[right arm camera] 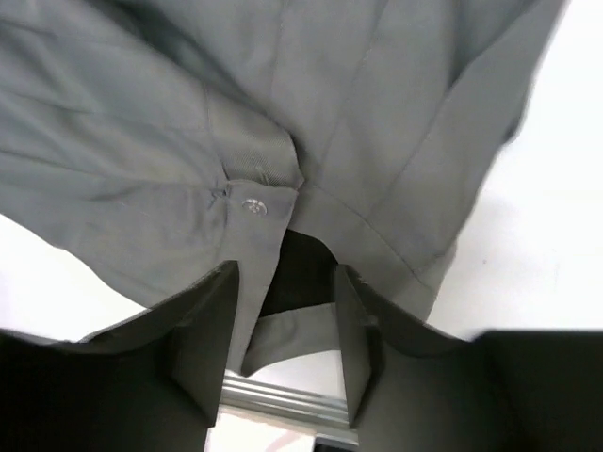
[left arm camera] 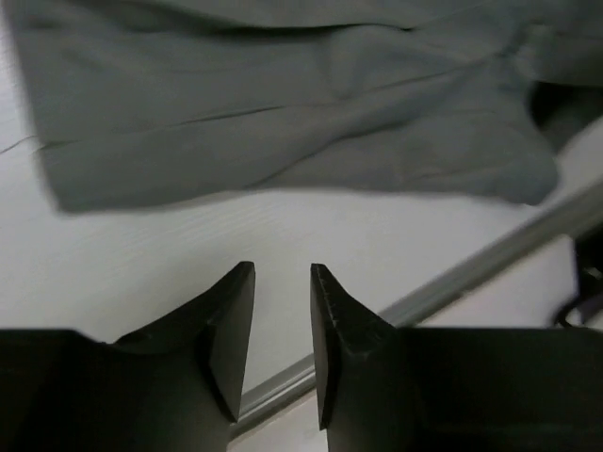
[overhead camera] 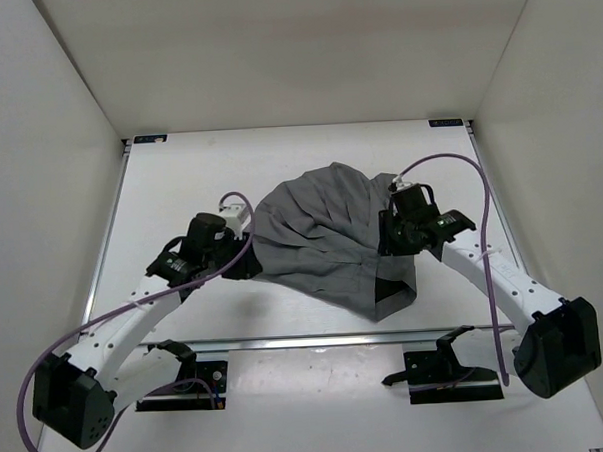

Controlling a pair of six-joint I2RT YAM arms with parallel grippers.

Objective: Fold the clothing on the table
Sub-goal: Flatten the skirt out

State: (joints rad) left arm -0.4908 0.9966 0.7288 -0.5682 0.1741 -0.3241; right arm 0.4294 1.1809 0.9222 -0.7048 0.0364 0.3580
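left pincer sat narrow, empty, short of the skirt; right pincer also narrow, straddled its edge. thin cloth might have slipped.

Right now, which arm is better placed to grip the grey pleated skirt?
Right, probably: the right gripper straddles the buttoned edge of the grey pleated skirt; the left gripper hangs over white table, short of it.

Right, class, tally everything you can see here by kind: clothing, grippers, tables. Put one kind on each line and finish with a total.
grey pleated skirt: 1
grippers: 2 (left gripper, right gripper)
white table: 1
Total: 4
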